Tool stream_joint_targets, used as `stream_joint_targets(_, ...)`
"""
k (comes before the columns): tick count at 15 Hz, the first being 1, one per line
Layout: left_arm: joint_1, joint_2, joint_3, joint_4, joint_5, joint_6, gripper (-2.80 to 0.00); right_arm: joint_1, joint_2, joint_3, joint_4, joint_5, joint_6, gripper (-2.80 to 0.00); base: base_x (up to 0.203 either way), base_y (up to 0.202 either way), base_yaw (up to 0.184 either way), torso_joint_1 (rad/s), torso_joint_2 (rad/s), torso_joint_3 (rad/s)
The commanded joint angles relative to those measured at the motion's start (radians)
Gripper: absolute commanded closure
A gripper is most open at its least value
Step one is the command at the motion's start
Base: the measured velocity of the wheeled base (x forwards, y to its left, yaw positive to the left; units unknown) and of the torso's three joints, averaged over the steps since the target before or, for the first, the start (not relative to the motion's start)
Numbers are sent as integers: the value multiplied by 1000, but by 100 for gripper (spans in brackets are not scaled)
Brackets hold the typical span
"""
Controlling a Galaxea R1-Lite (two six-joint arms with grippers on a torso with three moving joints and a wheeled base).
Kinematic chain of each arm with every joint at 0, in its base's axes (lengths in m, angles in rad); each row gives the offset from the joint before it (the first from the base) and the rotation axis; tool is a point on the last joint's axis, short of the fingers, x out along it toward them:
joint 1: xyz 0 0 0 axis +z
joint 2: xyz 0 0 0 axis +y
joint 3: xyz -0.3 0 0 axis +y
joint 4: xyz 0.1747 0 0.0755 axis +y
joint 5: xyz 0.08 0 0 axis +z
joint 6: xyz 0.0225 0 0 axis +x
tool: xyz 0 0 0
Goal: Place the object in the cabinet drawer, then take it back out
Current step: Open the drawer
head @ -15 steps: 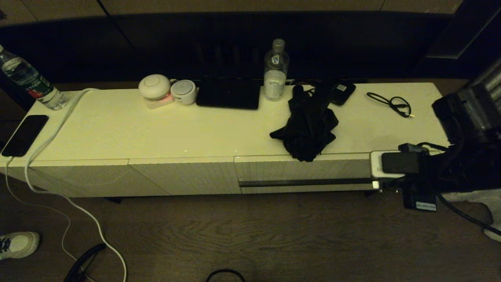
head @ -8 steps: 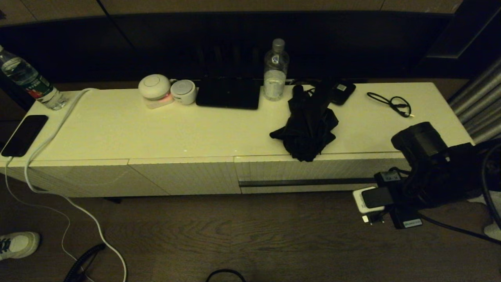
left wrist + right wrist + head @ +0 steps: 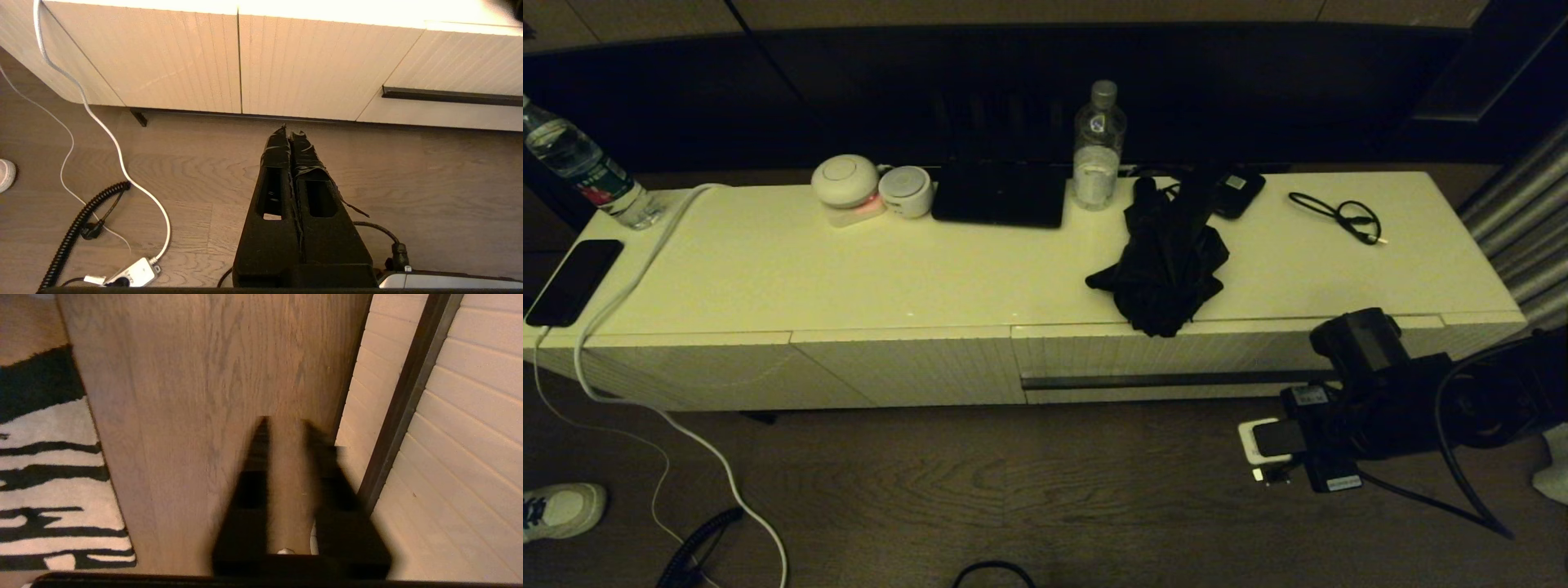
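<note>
Head view: compact black umbrella (image 3: 1165,265) lying on the cream cabinet top (image 3: 849,278), right of centre, fabric end at the near edge directly above the cabinet drawer (image 3: 1160,359), handle toward the far edge. Drawer closed, dark handle strip (image 3: 1168,380) running along its ribbed front.

Right gripper (image 3: 286,428) low in front of the cabinet, off the drawer's right end, over the wood floor (image 3: 1013,490); fingers parted with floor visible between them, holding nothing, handle strip just beside them in the right wrist view.

Left gripper (image 3: 289,132) hanging above the floor in front of the ribbed panels left of the drawer, fingers pressed together, empty; outside the head view.

On the cabinet top, far side: water bottle (image 3: 1098,147) left of the umbrella handle, small black device (image 3: 1236,193) and thin black cable (image 3: 1339,216) to the right. Phone (image 3: 574,281) at the left end.
</note>
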Motion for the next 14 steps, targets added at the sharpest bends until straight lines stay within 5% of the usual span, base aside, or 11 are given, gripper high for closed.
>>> stream_joint_targets(1, 1, -2, 1, 0, 0, -1, 0, -2, 22, 20, -23, 2, -7, -280, 0, 0, 0, 0, 0, 0)
stream_joint_targets(14, 1, -2, 0, 0, 0, -1, 0, -30, 176, -94, -64, 5, 3, -280, 0, 0, 0, 0, 0, 0)
